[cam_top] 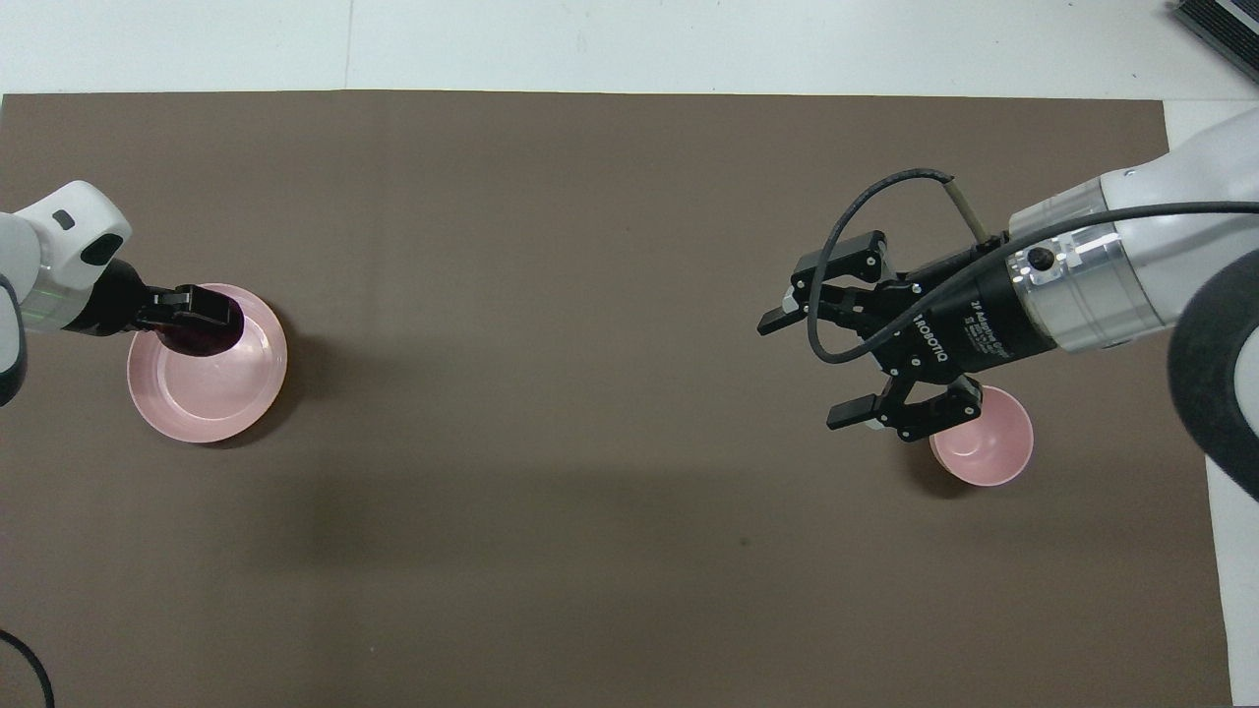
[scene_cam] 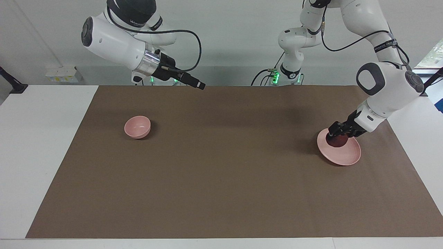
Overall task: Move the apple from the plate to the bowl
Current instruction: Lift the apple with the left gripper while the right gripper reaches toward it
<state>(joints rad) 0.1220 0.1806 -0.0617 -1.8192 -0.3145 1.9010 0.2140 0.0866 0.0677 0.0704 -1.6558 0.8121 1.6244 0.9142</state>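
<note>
The dark red apple (scene_cam: 338, 141) is held above the pale pink plate (scene_cam: 349, 157) at the left arm's end of the table. My left gripper (scene_cam: 336, 135) is above the plate with its fingers closed around the apple, which is lifted off the plate. In the overhead view the apple (cam_top: 197, 340) shows under the left gripper (cam_top: 202, 323), at the plate's (cam_top: 211, 398) edge. The small pink bowl (scene_cam: 137, 127) stands empty toward the right arm's end. My right gripper (scene_cam: 199, 85) is open and waits raised; from above it (cam_top: 809, 369) partly covers the bowl (cam_top: 989, 454).
A brown mat (scene_cam: 221, 180) covers most of the white table (scene_cam: 38, 138). A small white box (scene_cam: 62, 74) sits at the table's edge near the right arm's base.
</note>
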